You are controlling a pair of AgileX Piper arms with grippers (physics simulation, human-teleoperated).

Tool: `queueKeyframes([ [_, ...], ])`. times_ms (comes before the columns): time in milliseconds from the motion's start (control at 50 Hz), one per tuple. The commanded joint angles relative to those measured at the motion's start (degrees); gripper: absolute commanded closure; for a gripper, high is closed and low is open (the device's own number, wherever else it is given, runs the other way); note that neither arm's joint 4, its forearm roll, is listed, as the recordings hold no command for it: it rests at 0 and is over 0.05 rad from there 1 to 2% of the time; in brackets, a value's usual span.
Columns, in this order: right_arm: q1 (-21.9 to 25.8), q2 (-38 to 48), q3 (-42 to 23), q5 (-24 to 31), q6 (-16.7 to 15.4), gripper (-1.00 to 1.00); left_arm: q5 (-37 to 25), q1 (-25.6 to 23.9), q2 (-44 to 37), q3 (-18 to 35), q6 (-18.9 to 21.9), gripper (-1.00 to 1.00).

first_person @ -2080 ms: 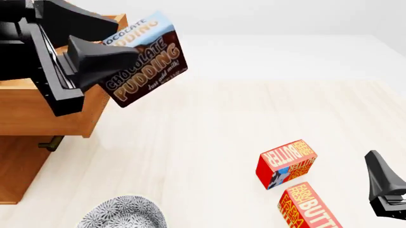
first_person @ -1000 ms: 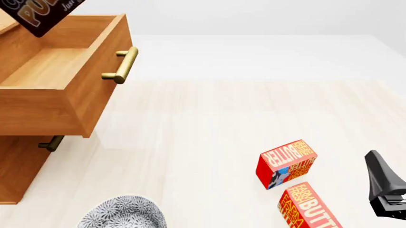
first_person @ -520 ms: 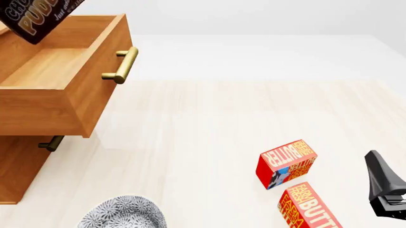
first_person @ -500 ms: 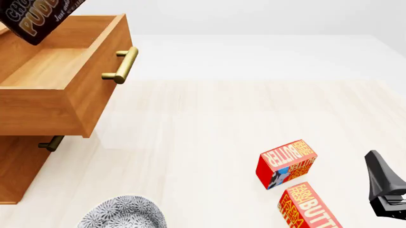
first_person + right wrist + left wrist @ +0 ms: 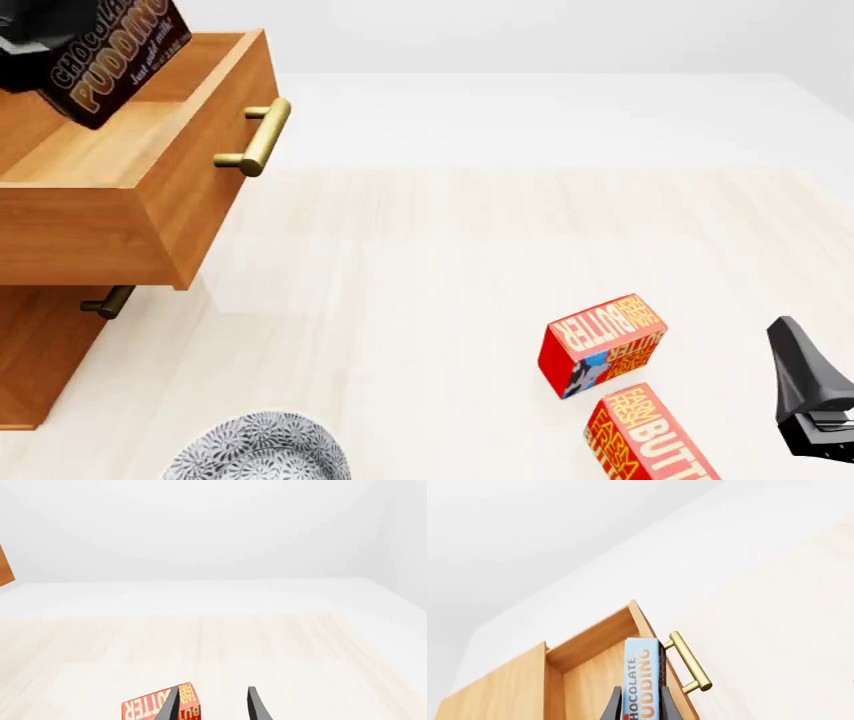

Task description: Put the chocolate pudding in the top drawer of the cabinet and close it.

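The chocolate pudding [image 5: 114, 60] is a flat box with orange lettering, held tilted above the open top drawer [image 5: 134, 150] of the cabinet [image 5: 34, 350]. My left gripper [image 5: 639, 711] is shut on it; in the left wrist view the box [image 5: 642, 680] shows edge-on between the dark fingers [image 5: 610, 709], over the drawer's light wood interior [image 5: 587, 680] and beside the brass handle [image 5: 688, 662]. In the front view only a black part of the left gripper [image 5: 20, 40] shows at the top left. My right gripper [image 5: 213, 707] is open and empty, low at the right [image 5: 807, 400].
Two red butter boxes [image 5: 603, 343] [image 5: 650, 435] lie on the table at the front right, one just under my right gripper [image 5: 157, 707]. A patterned grey bowl [image 5: 260, 450] sits at the front edge. The lower drawer's handle [image 5: 104, 300] shows below the open drawer.
The pudding box has come down and to the right, lower over the open drawer, and part of my left gripper is in the front view again. The right arm has not moved.
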State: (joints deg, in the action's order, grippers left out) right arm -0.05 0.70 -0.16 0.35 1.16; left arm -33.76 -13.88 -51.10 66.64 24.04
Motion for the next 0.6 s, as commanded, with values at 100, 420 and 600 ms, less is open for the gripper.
queueKeyframes([
  [100, 0.0, 0.0, 0.0, 0.0, 0.0, -1.0, 4.8, 2.9, -1.5, -4.8, 0.7, 1.0],
  [420, 0.0, 0.0, 0.0, 0.0, 0.0, -1.0, 7.6, 6.2, -1.9, -8.1, 1.2, 1.0],
  [600, 0.0, 0.0, 0.0, 0.0, 0.0, -1.0, 8.5, 7.5, -2.4, -9.2, 1.7, 1.0],
])
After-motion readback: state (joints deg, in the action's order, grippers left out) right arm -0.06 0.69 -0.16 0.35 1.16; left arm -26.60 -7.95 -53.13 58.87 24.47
